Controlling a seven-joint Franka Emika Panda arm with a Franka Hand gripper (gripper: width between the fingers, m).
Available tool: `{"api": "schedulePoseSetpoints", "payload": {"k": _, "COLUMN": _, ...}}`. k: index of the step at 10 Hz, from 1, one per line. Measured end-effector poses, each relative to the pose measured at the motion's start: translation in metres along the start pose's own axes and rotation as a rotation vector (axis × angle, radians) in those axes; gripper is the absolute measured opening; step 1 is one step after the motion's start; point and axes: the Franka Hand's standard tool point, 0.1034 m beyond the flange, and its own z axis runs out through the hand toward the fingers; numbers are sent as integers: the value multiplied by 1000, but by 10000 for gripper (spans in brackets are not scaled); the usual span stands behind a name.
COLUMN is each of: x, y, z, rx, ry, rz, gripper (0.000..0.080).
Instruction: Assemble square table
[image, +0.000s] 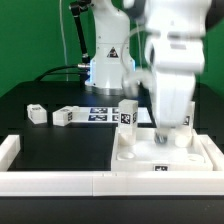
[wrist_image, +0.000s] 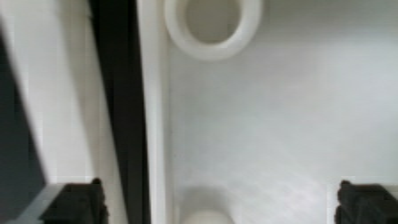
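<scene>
The white square table top (image: 140, 160) lies flat at the front, on the exterior view's right. One white tagged leg (image: 127, 115) stands upright at its far left corner. Two more legs (image: 36, 113) (image: 65, 116) lie on the black table to the left. My gripper (image: 172, 138) hangs low over the top's right half. In the wrist view the gripper (wrist_image: 219, 205) is open, its dark fingertips (wrist_image: 75, 203) wide apart. Between them is a blurred white rounded shape that touches neither pad. A round corner socket (wrist_image: 217, 30) shows on the top's surface (wrist_image: 267, 120).
Low white border walls run along the front (image: 60, 182) and left (image: 8, 150). One wall lies beside the top's rim in the wrist view (wrist_image: 50, 100). The marker board (image: 100, 112) lies behind the top. The robot base (image: 105, 65) stands at the back.
</scene>
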Motion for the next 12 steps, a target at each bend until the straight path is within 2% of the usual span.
{"api": "schedulePoseSetpoints", "payload": {"k": 1, "x": -11, "y": -3, "z": -16, "rx": -5, "ry": -5, "rz": 38, "gripper": 649}}
{"api": "schedulePoseSetpoints", "payload": {"k": 2, "x": -26, "y": -11, "z": -25, "rx": -7, "ry": -11, "rz": 58, "gripper": 649}}
{"api": "schedulePoseSetpoints", "payload": {"k": 3, "x": -47, "y": -18, "z": -26, "rx": -7, "ry": -13, "rz": 43, "gripper": 649}}
{"api": "schedulePoseSetpoints", "payload": {"k": 4, "x": -52, "y": -19, "z": -25, "rx": -4, "ry": -15, "rz": 160, "gripper": 649}}
{"api": "schedulePoseSetpoints", "payload": {"k": 5, "x": -47, "y": -19, "z": -24, "rx": -4, "ry": -14, "rz": 242, "gripper": 649}}
{"api": "schedulePoseSetpoints", "payload": {"k": 7, "x": -49, "y": -20, "z": -22, "rx": -4, "ry": -14, "rz": 396, "gripper": 649}}
{"api": "schedulePoseSetpoints", "payload": {"k": 8, "x": -62, "y": -30, "z": -8, "rx": -38, "ry": 4, "rz": 461, "gripper": 649}}
{"api": "schedulePoseSetpoints", "payload": {"k": 9, "x": -91, "y": -54, "z": -2, "rx": 0, "ry": -10, "rz": 552, "gripper": 649}}
{"api": "schedulePoseSetpoints", "payload": {"k": 10, "x": -109, "y": -61, "z": -6, "rx": -1, "ry": -3, "rz": 619, "gripper": 649}}
{"api": "schedulePoseSetpoints", "payload": {"k": 11, "x": -132, "y": -73, "z": -4, "rx": 24, "ry": 8, "rz": 715, "gripper": 649}}
{"api": "schedulePoseSetpoints", "payload": {"k": 12, "x": -158, "y": -67, "z": -16, "rx": 38, "ry": 29, "rz": 837, "gripper": 649}}
